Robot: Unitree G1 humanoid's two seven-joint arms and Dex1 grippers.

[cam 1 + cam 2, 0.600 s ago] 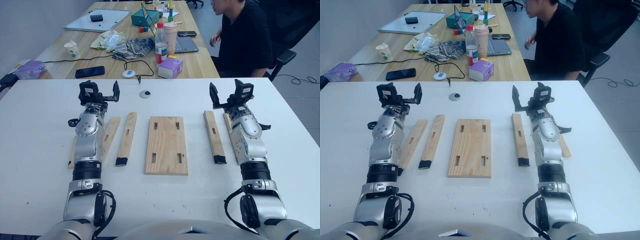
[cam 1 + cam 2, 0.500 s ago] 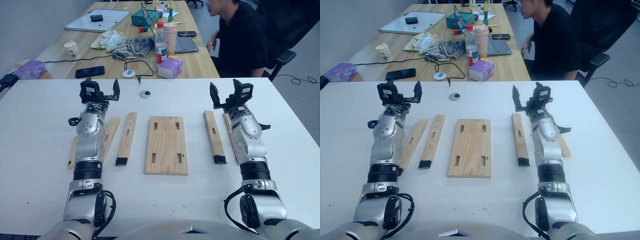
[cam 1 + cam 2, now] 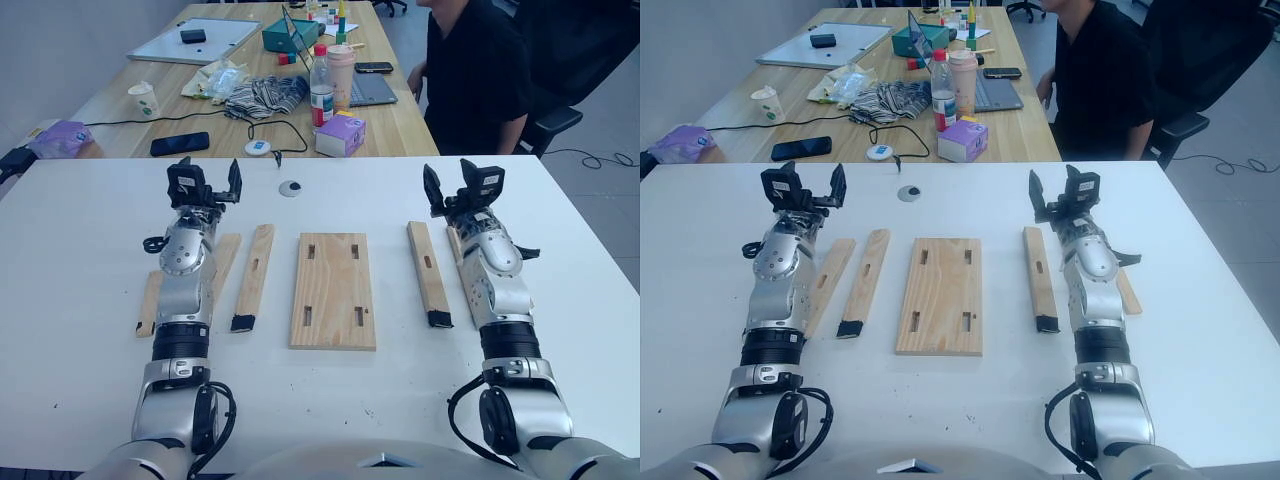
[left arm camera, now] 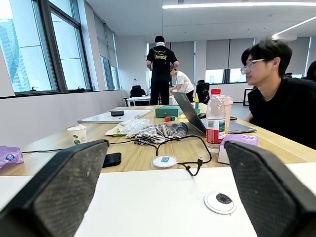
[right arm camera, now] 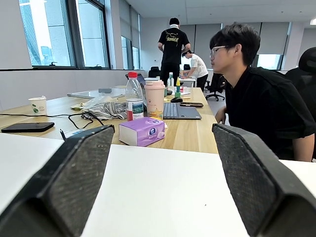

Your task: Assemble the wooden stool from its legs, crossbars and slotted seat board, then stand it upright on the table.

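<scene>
The slotted seat board [image 3: 333, 290] lies flat in the middle of the white table [image 3: 80, 300]. To its left lie a wooden leg [image 3: 254, 270] with a dark end, a second slat [image 3: 224, 258] and a third [image 3: 148, 303], both partly under my left arm. Right of the board lies another dark-ended leg [image 3: 428, 270], and one more slat [image 3: 1128, 292] peeks out beside my right arm. My left gripper [image 3: 208, 182] hovers open beyond the left slats, holding nothing. My right gripper [image 3: 455, 190] is open above the far end of the right leg, its pads [image 5: 74, 182] wide apart.
A small round disc [image 3: 290, 188] lies on the white table beyond the board. Behind stands a wooden table [image 3: 400, 125] with a bottle [image 3: 322, 90], a cup, a purple box [image 3: 342, 135], a phone [image 3: 180, 144] and a laptop. The table's near half is bare.
My left gripper has shifted a little to the right and slightly farther away. The right gripper has barely moved. The wooden parts lie where they were.
</scene>
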